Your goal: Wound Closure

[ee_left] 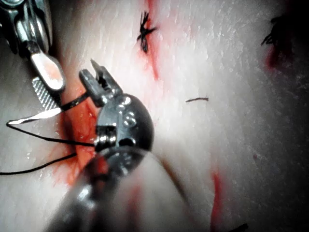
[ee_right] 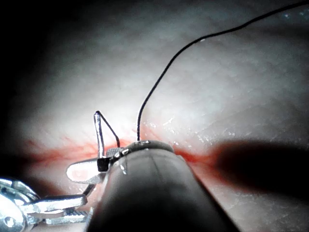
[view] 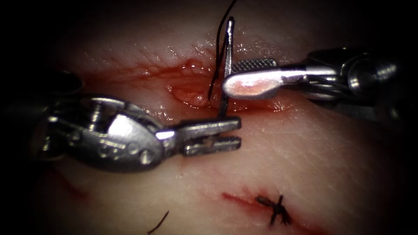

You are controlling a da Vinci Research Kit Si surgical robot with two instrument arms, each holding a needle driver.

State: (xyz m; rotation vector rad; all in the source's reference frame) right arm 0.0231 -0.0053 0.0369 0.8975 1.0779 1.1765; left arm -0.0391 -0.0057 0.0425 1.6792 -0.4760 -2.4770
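The curved needle (view: 228, 48) stands nearly upright at the cut (view: 174, 76), thread end uppermost. Its lower end goes out of sight behind my left tool's upper jaw, at the tissue (view: 305, 152). My right tool (view: 228, 75) reaches in from the right, its jaws open and straddling the needle's middle. My left tool (view: 238, 132) lies just below the cut with its jaws slightly apart and the needle's pointed end between them. Black thread (view: 217, 56) runs from the needle's top down into the cut. The left wrist view has the needle (ee_left: 34, 117) beside the right tool (ee_left: 56, 94) and the left tool (ee_left: 92, 72).
A knotted stitch (view: 274, 209) closes a second red line lower right; it appears as the stitch (ee_left: 144, 31) in the left wrist view. A loose cut thread piece (view: 159, 222) lies on the tissue. Red fluid (view: 191, 87) wets the open cut.
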